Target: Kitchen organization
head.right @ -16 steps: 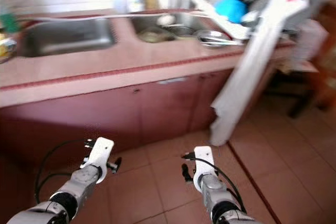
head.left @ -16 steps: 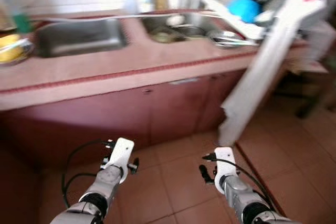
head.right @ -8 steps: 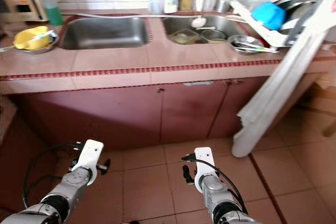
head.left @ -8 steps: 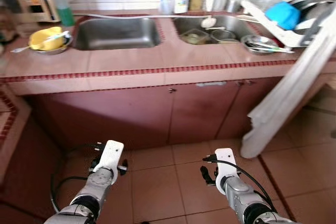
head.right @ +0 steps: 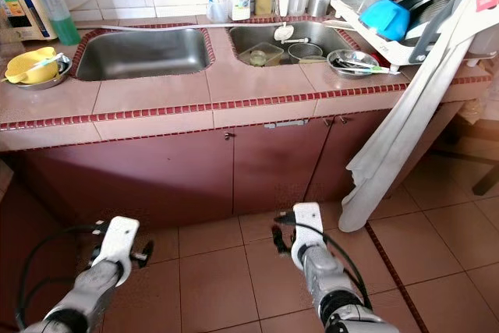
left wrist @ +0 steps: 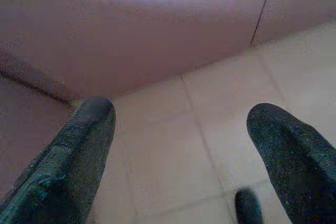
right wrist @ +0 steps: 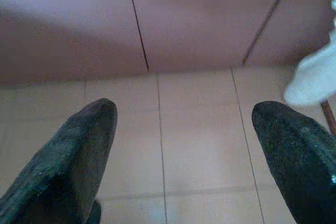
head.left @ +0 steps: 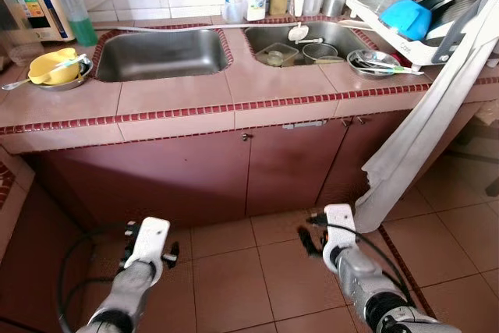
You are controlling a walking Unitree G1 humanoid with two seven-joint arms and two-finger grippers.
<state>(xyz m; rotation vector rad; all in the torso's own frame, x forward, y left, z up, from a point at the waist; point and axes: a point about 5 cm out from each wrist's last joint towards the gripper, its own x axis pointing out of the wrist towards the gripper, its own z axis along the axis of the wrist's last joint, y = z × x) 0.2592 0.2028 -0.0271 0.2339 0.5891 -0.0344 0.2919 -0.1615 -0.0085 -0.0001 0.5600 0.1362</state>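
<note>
Head view shows sink (head.left: pixel 160 54); left gripper (left wrist: pixel 181 129) spread over floor.

A tiled counter (head.left: pixel 179 103) carried two steel sinks: the left sink (head.left: pixel 160 54) sat bare, the right sink (head.left: pixel 312 40) held containers. A yellow bowl (head.left: pixel 53 68) stood near the counter's left edge, a dish rack (head.left: pixel 405 13) at its right corner, where a white cloth (head.left: pixel 437 122) hung to the floor.
</note>
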